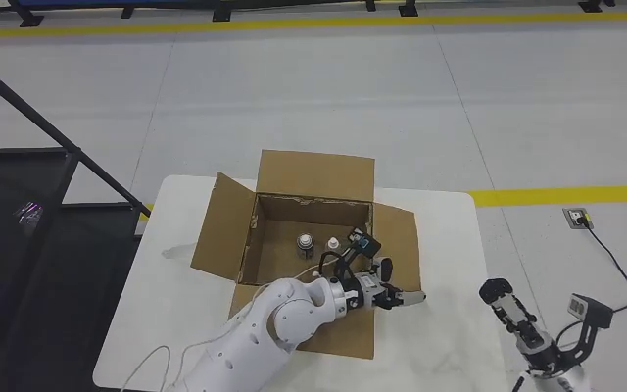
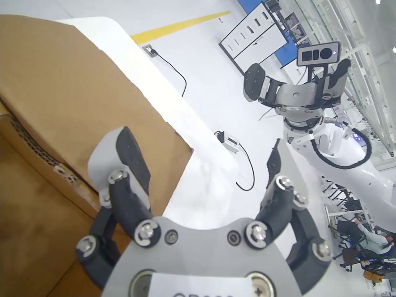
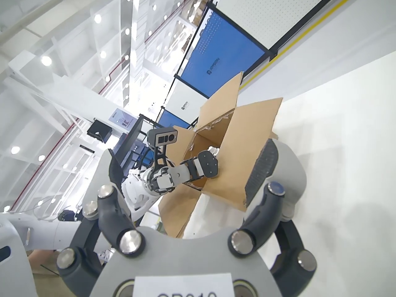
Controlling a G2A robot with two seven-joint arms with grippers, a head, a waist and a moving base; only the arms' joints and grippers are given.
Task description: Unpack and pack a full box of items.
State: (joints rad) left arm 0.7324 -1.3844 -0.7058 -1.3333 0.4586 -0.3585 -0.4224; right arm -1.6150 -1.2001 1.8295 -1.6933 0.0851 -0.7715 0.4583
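An open cardboard box (image 1: 315, 176) stands on the white table (image 1: 446, 245) with its flaps spread out. On its floor stand two small bottles, one with a grey cap (image 1: 306, 242) and one with a white cap (image 1: 333, 243). My left gripper (image 1: 400, 284) hovers open over the box's right flap, near the front right corner, holding nothing. In the left wrist view its fingers (image 2: 133, 159) straddle the flap's edge (image 2: 92, 94). My right gripper (image 1: 534, 318) is raised off the table's right front corner, open and empty, facing the box (image 3: 235, 162).
Bare tabletop (image 1: 441, 333) lies right of the box. A black frame (image 1: 39, 225) stands beside the table's left side. A floor socket with a cable (image 1: 578, 218) sits beyond the right edge.
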